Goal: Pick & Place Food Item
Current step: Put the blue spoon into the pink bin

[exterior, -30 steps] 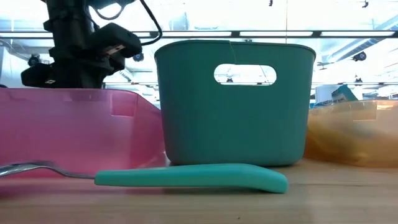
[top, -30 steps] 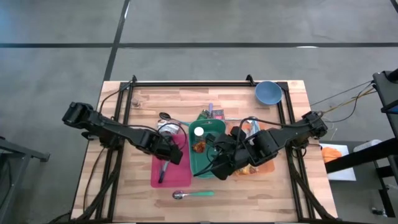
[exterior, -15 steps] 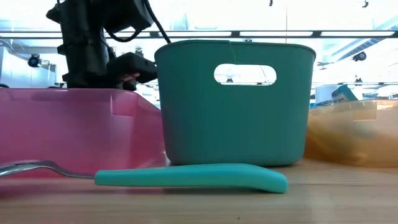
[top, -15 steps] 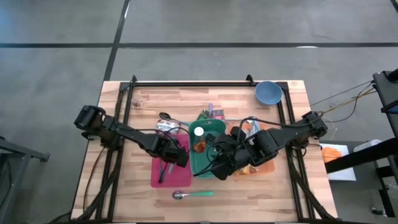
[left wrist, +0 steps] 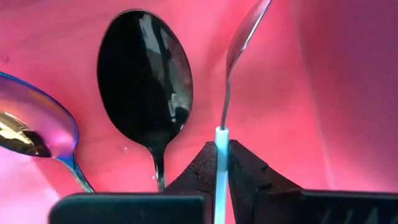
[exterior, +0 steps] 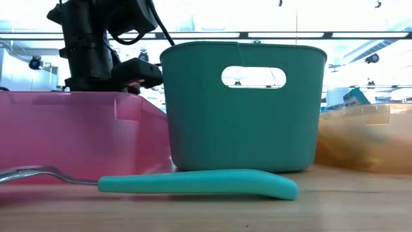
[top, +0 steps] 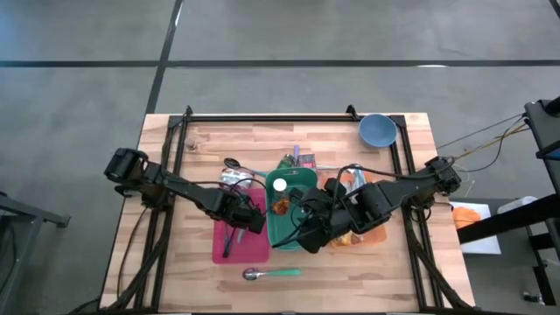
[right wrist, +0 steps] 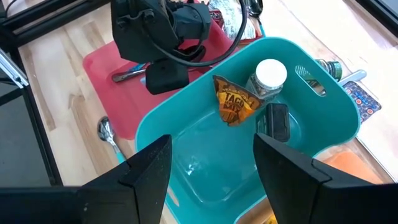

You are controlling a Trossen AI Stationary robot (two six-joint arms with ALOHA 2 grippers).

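Reached farther over the pink bin (top: 234,234) since a second earlier — left gripper (left wrist: 222,163) pinched on a spoon (left wrist: 239,56); right gripper (right wrist: 211,162) half-open, empty, above the teal bin (right wrist: 323,112).

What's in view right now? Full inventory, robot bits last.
pink bin: 1, pink, table centre-left; holds cutlery
black spoon: 1, black, in pink bin
steel spoon: 1, silver, in pink bin beside the black one
white-handled utensil: 1, silver with white handle, in pink bin
teal bin: 1, teal, table centre
snack packet: 1, orange, in teal bin
jar: 1, white lid, in teal bin
orange bin: 1, orange, right of teal bin
teal-handled spoon: 1, on table at front edge
bowl: 1, blue, back right
left pincer: shut on white-handled utensil, in pink bin
right pincer: open, above teal bin
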